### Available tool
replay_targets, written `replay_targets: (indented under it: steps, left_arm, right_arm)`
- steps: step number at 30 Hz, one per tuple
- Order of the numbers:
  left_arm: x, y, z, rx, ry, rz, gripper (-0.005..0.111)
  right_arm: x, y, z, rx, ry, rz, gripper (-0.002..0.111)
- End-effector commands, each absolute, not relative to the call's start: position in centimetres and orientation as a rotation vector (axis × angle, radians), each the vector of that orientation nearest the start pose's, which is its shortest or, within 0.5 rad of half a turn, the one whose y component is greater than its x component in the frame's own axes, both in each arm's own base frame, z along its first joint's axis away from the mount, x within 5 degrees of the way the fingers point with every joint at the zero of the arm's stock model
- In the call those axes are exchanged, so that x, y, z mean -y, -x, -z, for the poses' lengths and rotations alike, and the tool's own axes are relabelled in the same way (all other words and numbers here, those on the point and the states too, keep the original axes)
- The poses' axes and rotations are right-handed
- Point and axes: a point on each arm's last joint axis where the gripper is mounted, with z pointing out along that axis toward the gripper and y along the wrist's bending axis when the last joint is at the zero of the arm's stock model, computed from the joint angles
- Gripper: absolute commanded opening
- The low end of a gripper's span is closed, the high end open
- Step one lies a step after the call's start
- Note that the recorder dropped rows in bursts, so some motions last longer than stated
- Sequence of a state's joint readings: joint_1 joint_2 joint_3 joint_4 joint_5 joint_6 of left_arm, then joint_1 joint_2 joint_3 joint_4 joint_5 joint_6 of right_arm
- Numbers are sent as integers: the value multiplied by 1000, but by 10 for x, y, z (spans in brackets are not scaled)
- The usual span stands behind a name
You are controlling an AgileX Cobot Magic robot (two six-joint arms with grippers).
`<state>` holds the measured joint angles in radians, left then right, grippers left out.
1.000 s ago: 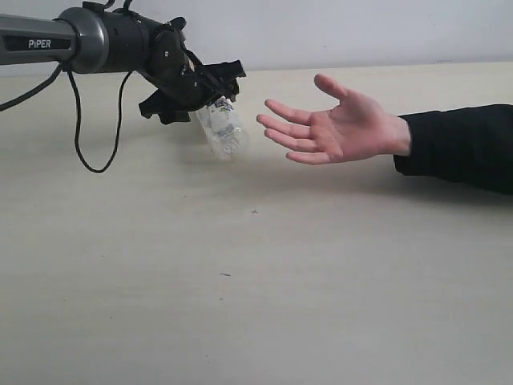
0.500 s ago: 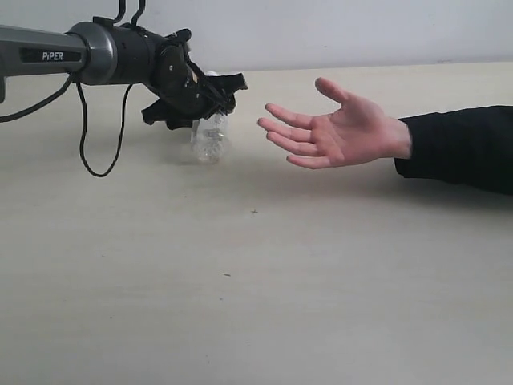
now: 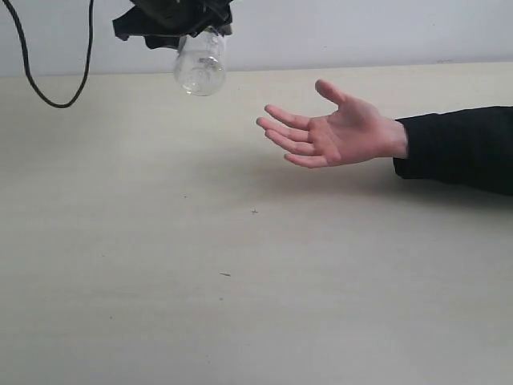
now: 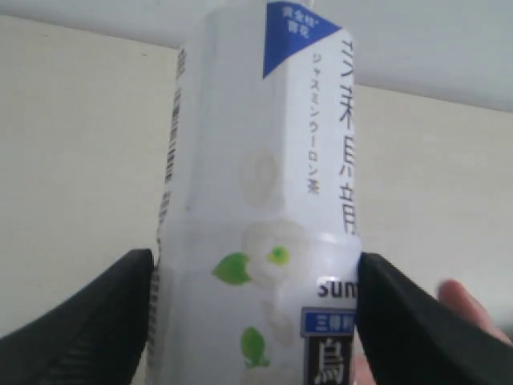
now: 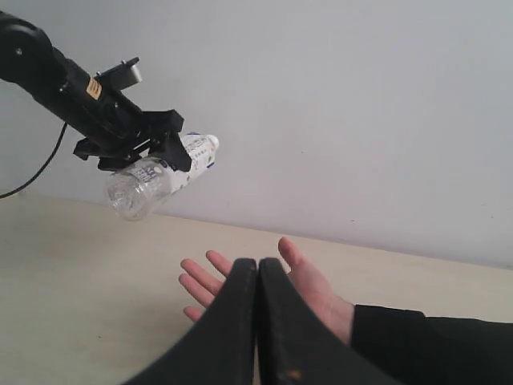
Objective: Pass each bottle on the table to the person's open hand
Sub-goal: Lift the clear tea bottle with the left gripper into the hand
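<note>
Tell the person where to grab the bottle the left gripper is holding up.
Take the bottle by its clear base end, coming from below. The left gripper clamps the labelled middle, and the bottle is tilted with that bare end sticking out lowest, higher than the person's open hand and apart from it.

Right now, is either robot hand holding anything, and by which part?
The left hand clamps the clear bottle across its labelled body; the right hand is shut, empty.
</note>
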<state>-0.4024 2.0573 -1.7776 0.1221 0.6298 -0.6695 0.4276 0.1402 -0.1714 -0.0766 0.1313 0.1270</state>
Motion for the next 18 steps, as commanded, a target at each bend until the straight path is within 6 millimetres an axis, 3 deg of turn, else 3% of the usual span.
replay_targets:
  steps: [1, 7, 18]
  left_arm:
    - [219, -419, -274, -2415, 191, 436, 0]
    - [263, -388, -258, -2454, 204, 451, 0]
    - [306, -346, -225, -2503, 257, 521, 0]
  right_arm:
    - [-25, -58, -250, -1566, 289, -363, 0]
    - [-25, -58, -250, -1566, 289, -363, 0]
    - [-25, -58, -250, -1566, 289, -363, 0]
